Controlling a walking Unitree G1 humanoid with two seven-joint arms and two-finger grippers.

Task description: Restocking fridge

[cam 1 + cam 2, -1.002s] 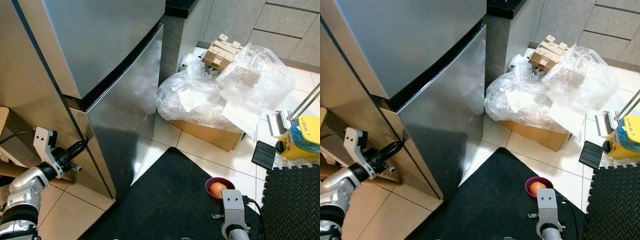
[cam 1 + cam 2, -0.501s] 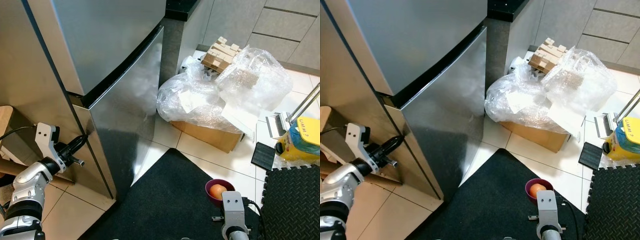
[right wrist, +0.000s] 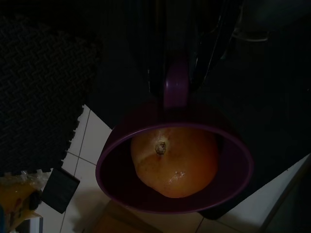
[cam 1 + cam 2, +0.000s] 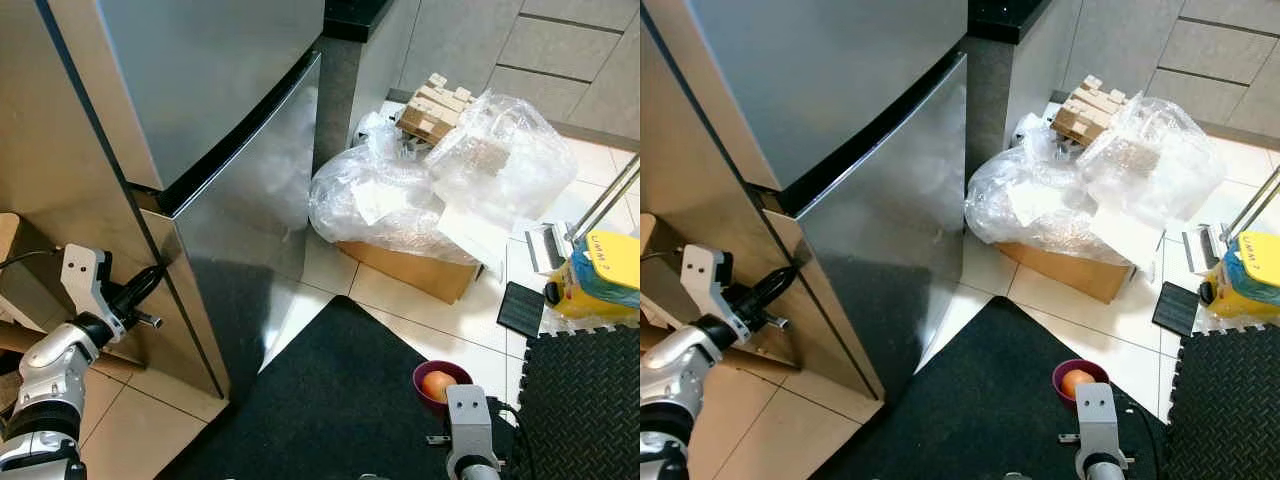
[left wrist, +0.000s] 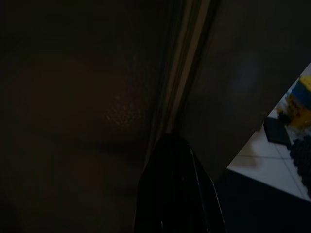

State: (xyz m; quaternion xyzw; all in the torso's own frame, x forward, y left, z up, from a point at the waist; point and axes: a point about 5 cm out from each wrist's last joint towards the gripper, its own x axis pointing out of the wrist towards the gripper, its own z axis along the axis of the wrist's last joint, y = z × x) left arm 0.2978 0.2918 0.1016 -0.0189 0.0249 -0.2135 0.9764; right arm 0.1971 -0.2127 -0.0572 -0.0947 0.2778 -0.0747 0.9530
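The steel fridge (image 4: 210, 130) stands at the left with both doors closed. My left gripper (image 4: 148, 282) is low at the left, shut, its black fingertips pressed into the seam at the edge of the lower door (image 4: 250, 250); the left wrist view shows the fingers (image 5: 177, 189) together at that seam. At the bottom right my right gripper (image 3: 177, 82) is shut on the handle of a purple cup (image 4: 441, 384), which holds an orange fruit (image 3: 174, 162) above the black mat.
A cardboard box heaped with bubble wrap (image 4: 440, 200) and a wooden block piece (image 4: 432, 107) sits right of the fridge. A yellow machine (image 4: 598, 275) and a foam mat (image 4: 580, 400) are at the right. A black floor mat (image 4: 330, 400) lies in front.
The head camera has shifted a little. My left gripper stays at the lower door's edge. The right gripper still holds the cup.
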